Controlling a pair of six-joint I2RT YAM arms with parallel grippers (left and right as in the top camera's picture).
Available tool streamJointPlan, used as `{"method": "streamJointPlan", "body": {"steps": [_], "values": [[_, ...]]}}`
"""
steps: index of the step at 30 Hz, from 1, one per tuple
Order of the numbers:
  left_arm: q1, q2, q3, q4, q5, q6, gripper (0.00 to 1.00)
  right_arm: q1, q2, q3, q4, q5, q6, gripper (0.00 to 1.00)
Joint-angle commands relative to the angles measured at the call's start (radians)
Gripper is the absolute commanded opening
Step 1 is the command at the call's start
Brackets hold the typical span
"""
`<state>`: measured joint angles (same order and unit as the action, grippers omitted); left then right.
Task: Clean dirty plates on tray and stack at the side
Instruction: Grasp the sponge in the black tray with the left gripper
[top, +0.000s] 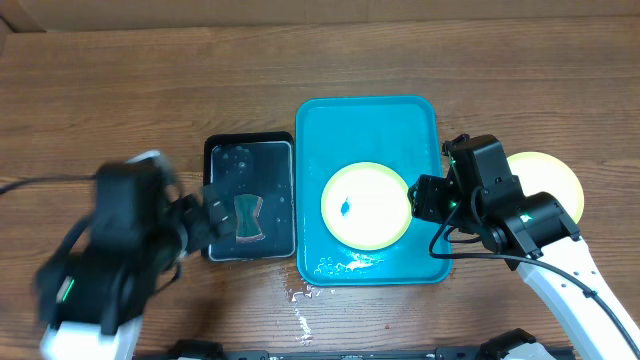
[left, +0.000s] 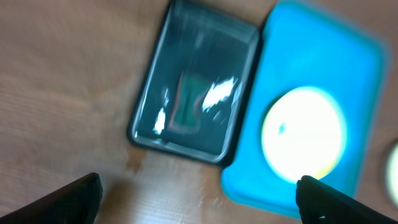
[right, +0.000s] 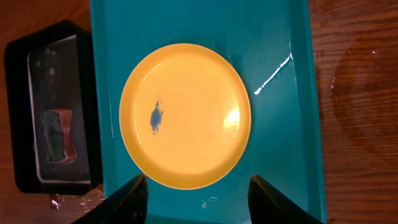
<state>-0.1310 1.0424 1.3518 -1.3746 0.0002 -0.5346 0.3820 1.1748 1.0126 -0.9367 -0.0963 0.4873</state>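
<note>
One plate (top: 365, 205) with a yellow-green rim and a small blue smear lies in the turquoise tray (top: 330, 125). It also shows in the right wrist view (right: 185, 115) and, blurred, in the left wrist view (left: 303, 134). A second plate (top: 555, 178) lies on the table right of the tray, partly hidden by my right arm. My right gripper (right: 198, 202) is open and empty, well above the tray's right edge beside the plate. My left gripper (left: 200, 199) is open and empty above the table, left of the black tray.
A black tray (top: 249, 198) with water and a sponge (top: 248, 218) stands against the turquoise tray's left side. Water is spilt on the wood (top: 300, 300) below the two trays. A wet patch (right: 357, 81) shows beside the tray in the right wrist view.
</note>
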Motion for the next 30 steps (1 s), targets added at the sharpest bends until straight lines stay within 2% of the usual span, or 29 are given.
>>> {"method": "streamJointPlan", "body": {"steps": [1, 3, 7, 9, 12, 16, 19, 20, 21, 25, 30], "values": [[0.0, 0.142, -0.103, 0.037, 0.06, 0.077, 0.95, 0.004, 0.0, 0.009, -0.009, 0.013, -0.014, 0.54], [0.0, 0.23, -0.144, 0.086, 0.074, 0.117, 0.86, 0.004, 0.0, 0.009, -0.017, 0.013, -0.014, 0.54], [0.0, 0.417, -0.173, 0.16, 0.126, 0.224, 0.78, 0.004, 0.0, 0.008, -0.02, 0.013, -0.014, 0.54], [-0.001, 0.518, -0.173, 0.179, 0.156, 0.274, 0.66, 0.004, 0.0, 0.008, -0.02, 0.013, -0.014, 0.54], [-0.001, 0.639, -0.173, 0.187, 0.178, 0.286, 0.63, 0.004, 0.0, 0.008, -0.027, 0.013, -0.014, 0.54], [-0.002, 0.777, -0.174, 0.226, 0.178, 0.286, 0.53, 0.004, 0.0, 0.008, -0.037, 0.013, -0.014, 0.54], [-0.002, 0.856, -0.174, 0.249, 0.189, 0.283, 0.27, 0.004, 0.0, 0.008, -0.042, 0.013, -0.014, 0.54], [-0.002, 0.884, -0.174, 0.259, 0.196, 0.276, 0.08, 0.004, 0.0, 0.008, -0.043, 0.013, -0.014, 0.54], [-0.002, 0.898, -0.174, 0.266, 0.197, 0.275, 0.04, 0.004, 0.0, 0.008, -0.043, 0.013, -0.014, 0.54], [0.0, 0.908, -0.164, 0.283, 0.203, 0.273, 0.04, 0.004, 0.0, 0.008, -0.042, 0.013, -0.014, 0.54], [0.0, 0.88, -0.081, 0.22, 0.199, 0.273, 0.04, 0.004, 0.0, 0.008, -0.047, 0.013, -0.014, 0.54]]}}
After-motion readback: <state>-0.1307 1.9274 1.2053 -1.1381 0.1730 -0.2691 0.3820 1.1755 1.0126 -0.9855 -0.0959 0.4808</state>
